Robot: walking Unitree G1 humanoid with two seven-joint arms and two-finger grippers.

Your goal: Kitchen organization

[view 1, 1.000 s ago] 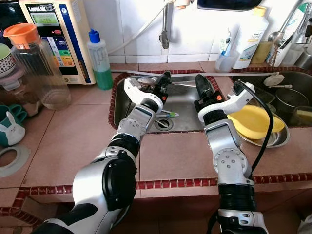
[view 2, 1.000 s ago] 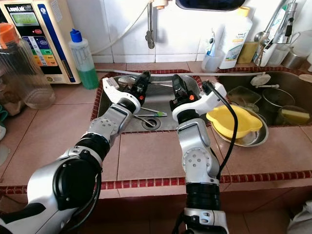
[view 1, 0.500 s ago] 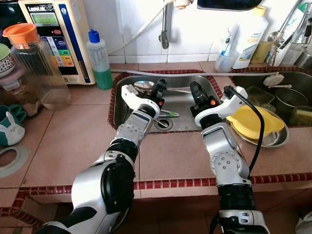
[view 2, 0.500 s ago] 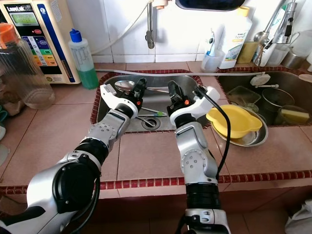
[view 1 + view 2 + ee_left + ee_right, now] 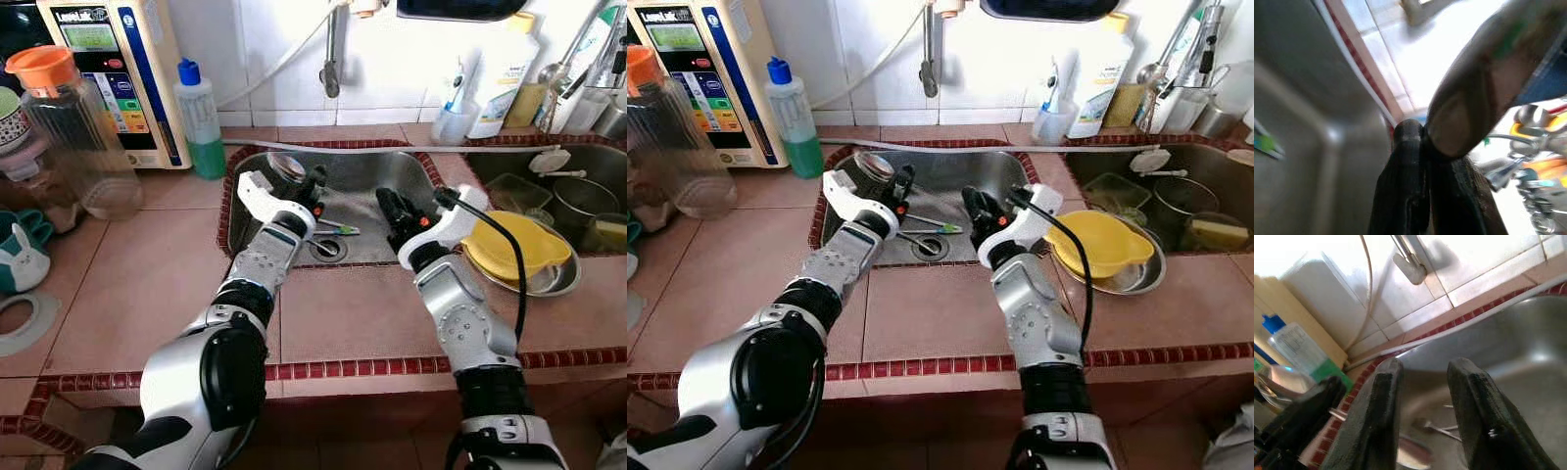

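Note:
In the steel sink (image 5: 392, 176), my left gripper (image 5: 315, 180) is shut on a large metal spoon (image 5: 284, 166), whose round bowl stands tilted up beside the wrist. The left wrist view has the spoon (image 5: 1474, 88) pinched between the black fingers (image 5: 1405, 186). My right gripper (image 5: 388, 202) hovers open over the sink's right half, and the right wrist view shows nothing between its fingers (image 5: 1381, 416). A green and blue utensil (image 5: 338, 228) lies by the drain (image 5: 328, 249), between the two grippers.
A yellow bowl (image 5: 509, 245) rests on a metal plate on the counter beside the right basin. A green soap bottle (image 5: 201, 122), a water machine (image 5: 108, 69) and an orange-lidded jar (image 5: 73, 137) stand at the back left. The tap (image 5: 333, 59) hangs over the sink.
Both grippers have dropped a little lower. The spoon is still in the left gripper, its bowl now tilted upright.

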